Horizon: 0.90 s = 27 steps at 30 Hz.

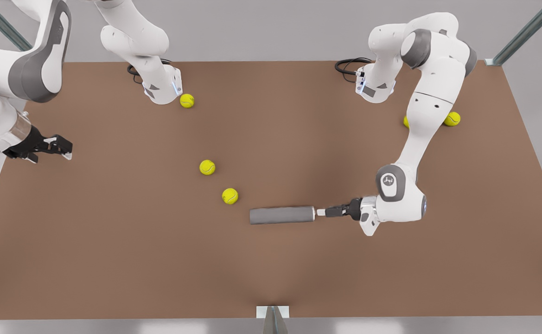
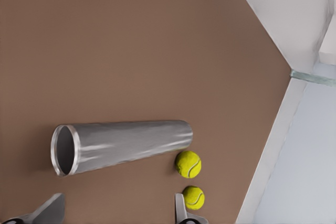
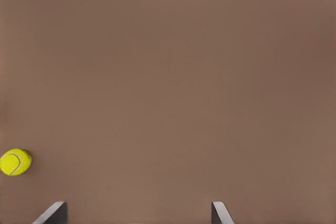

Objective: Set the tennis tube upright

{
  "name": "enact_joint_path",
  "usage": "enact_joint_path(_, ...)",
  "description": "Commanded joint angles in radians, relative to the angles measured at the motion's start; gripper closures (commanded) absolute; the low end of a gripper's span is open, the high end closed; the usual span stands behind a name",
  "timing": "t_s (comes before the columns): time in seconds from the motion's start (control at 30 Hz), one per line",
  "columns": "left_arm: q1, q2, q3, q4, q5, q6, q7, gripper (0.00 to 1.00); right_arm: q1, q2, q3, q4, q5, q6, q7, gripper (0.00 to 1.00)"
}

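- The tennis tube lies flat on the worktop, long axis running along the front view's left-right line, lighter-rimmed open end toward the front view's right.
- My left tool sits just off that open end, in line w/ the axis, tips about at the rim; can't tell from the front view if it's touching.
- Left wrist view: the tube's mouth faces the cam, body running away from me; my fingertips stand apart, wider than the tube, nothing clamped betw. them.
- Two tennis balls sit by the tube's far end in that view; nearer one looks to be touching or nearly so.
- My right tool hangs at the front view's far left, well apart from the tube, waiting; its fingers are spread too, over bare worktop w/ one ball off to the side.
- Judgement: left arm is far nearer, so the grab is its job. Since the tool points along the axis, I'd prob. need to close on the rim end, then swing that end up.
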Motion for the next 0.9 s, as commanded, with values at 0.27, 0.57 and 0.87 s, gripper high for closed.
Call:
enact_joint_path(0.27, 0.003, 0.088, 0.003, 0.025, -0.01, 0.015, 0.129, 0.01, 0.119, 0.014, 0.083, 0.017, -0.004, 0.031, 0.14, 0.0)
enact_joint_path(0.57, -0.006, 0.145, 0.002, 0.057, -0.062, 0.05, 0.148, 0.01, 0.11, -0.006, 0.131, 0.005, -0.012, -0.014, 0.252, 0.0)
enact_joint_path(0.87, -0.023, 0.148, -0.006, 0.033, -0.081, 0.052, 0.171, 0.01, 0.118, -0.003, 0.146, 0.006, -0.012, -0.008, 0.281, 0.0)
